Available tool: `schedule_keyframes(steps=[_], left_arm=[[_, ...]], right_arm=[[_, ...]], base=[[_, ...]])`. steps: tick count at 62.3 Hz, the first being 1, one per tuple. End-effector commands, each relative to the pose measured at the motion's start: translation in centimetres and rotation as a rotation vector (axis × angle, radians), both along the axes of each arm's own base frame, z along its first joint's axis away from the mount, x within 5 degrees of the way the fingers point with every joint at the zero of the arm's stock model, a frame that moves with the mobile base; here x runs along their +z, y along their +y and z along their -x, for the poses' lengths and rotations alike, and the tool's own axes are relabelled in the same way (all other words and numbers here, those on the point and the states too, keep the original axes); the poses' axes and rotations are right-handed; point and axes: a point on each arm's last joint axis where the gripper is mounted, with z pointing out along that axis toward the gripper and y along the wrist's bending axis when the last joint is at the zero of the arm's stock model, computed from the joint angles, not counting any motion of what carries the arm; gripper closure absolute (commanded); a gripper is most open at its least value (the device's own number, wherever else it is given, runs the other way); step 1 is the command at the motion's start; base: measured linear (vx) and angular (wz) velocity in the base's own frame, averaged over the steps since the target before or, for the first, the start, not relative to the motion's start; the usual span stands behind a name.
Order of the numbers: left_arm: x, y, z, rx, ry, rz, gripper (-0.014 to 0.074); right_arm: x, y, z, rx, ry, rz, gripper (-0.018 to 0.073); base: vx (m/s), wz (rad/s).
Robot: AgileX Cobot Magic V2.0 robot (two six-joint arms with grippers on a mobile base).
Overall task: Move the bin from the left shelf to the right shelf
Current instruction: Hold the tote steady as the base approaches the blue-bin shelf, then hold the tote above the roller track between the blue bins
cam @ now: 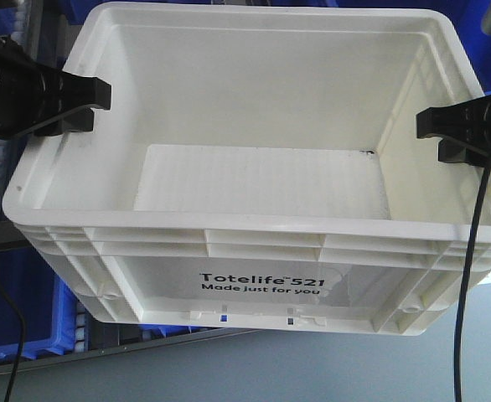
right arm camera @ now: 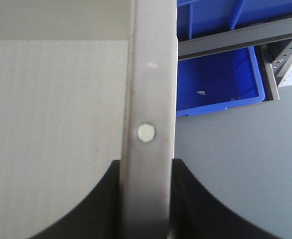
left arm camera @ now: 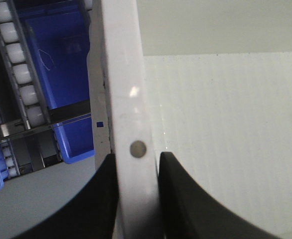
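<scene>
This looks like a warehouse or stockroom set up for picking goods. Flow-rack shelving carries rows of white rollers [left arm camera: 21,74] between grey metal shelf beams [right arm camera: 235,37] and a perforated upright [right arm camera: 291,59]. Blue plastic bins [right arm camera: 218,79] sit on the shelves. The ribbed white tote [cam: 262,285], printed "Totelife 521", is a storage crate, and the floor [right arm camera: 245,164] is plain grey.

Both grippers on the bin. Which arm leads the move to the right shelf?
Right, marginally: the right gripper clamps the right rim of the bin, the leading side for a rightward move. The left gripper grips the left rim just as squarely, so likely a two-arm carry.
</scene>
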Motion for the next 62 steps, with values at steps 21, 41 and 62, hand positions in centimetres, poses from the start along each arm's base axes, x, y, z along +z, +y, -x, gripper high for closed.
schedule_keyframes(steps=[21, 41, 62], left_arm=[[2.82, 0.55, 0.39, -0.001, -0.175, 0.018, 0.0603], [2.82, 0.55, 0.39, -0.001, -0.175, 0.018, 0.0603], [2.82, 0.55, 0.39, -0.001, -0.175, 0.018, 0.0603]], right_arm=[[2.72, -0.56, -0.02, 0.006, -0.192, 0.015, 0.0561], [2.72, -0.56, -0.02, 0.006, -0.192, 0.015, 0.0561], [2.72, -0.56, -0.02, 0.006, -0.192, 0.015, 0.0561]], base=[[0.04, 0.27], [0.04, 0.16], [0.05, 0.08]])
